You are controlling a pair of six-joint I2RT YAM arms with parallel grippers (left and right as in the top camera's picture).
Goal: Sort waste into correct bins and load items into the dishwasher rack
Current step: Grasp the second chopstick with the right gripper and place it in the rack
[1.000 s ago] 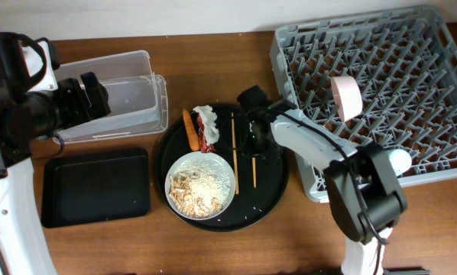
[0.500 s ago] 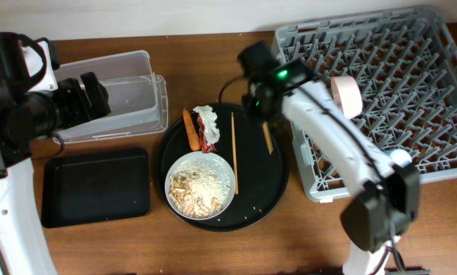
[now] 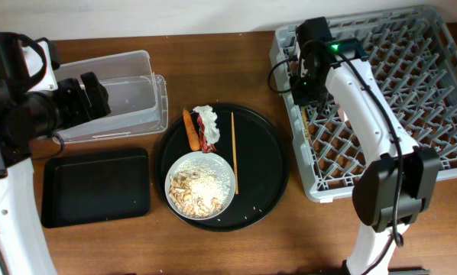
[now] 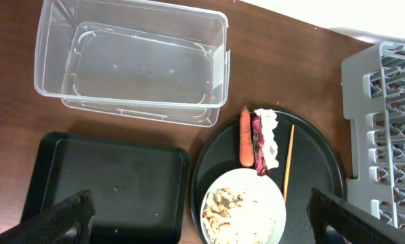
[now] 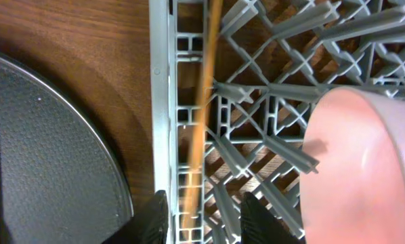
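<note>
My right gripper (image 3: 303,82) hangs over the left edge of the grey dishwasher rack (image 3: 412,92). In the right wrist view its jaws (image 5: 201,220) stand apart, and a blurred wooden chopstick (image 5: 202,102) runs upright between them over the rack cells (image 5: 257,88). A second chopstick (image 3: 234,153) lies on the round black tray (image 3: 268,179), beside a white bowl of rice scraps (image 3: 200,184), a carrot (image 3: 190,130), a red wrapper (image 3: 204,139) and white tissue (image 3: 208,116). My left gripper (image 4: 202,224) is open and empty, high above the clear tub (image 4: 131,64) and black rectangular tray (image 4: 101,183).
A pink cup (image 5: 365,163) sits in the rack right of my right gripper. The clear tub (image 3: 129,95) and black rectangular tray (image 3: 95,187) lie left of the round tray. The left arm (image 3: 30,107) overhangs the table's left side.
My right gripper has lifted one chopstick off the round tray and carried it up and to the right, to the rack's left edge. The left arm has not moved.
</note>
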